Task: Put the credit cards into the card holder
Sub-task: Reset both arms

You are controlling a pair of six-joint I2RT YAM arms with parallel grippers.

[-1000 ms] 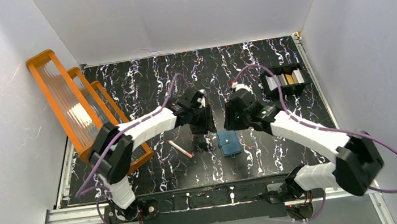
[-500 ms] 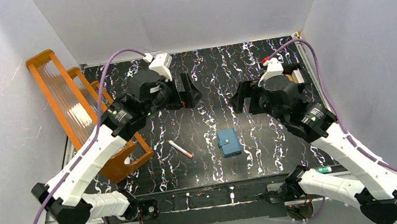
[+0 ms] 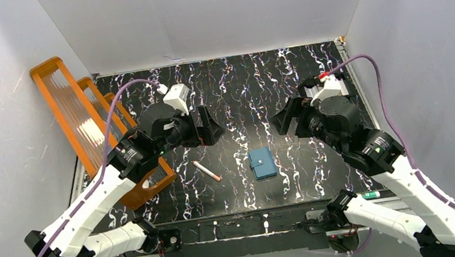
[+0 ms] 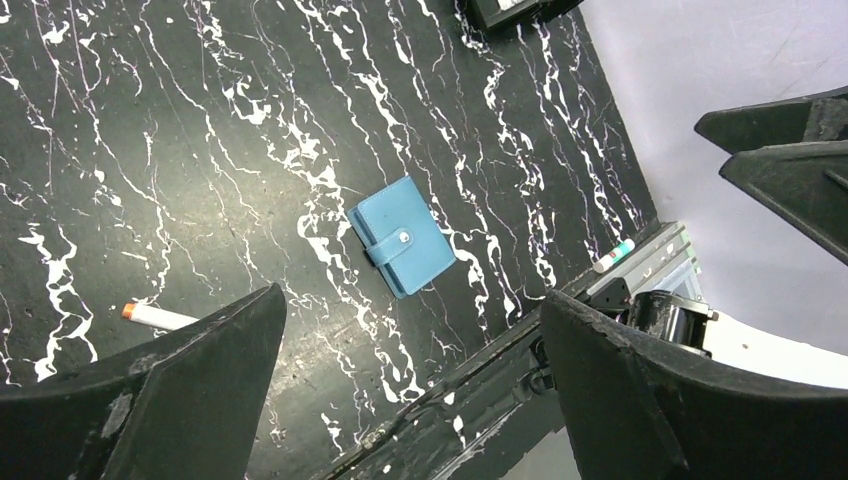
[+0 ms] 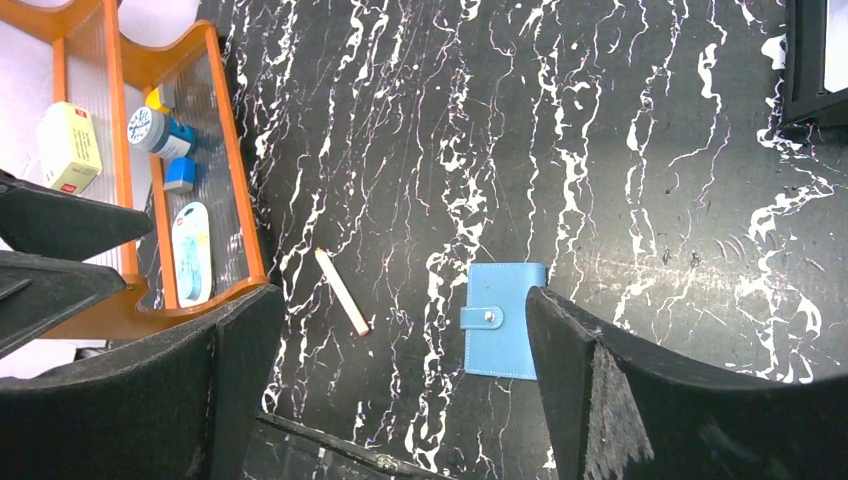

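Card holder [image 3: 262, 163], teal, lies snapped shut; left end effector [image 3: 209, 125] and right end effector [image 3: 286, 121] gape.

Bare tabletop [image 3: 233, 88] rings the card holder [image 3: 262, 163] at centre — just a pink stick [image 3: 206, 170] to its left, an orange rack [image 3: 80, 127] walling the frame's left.
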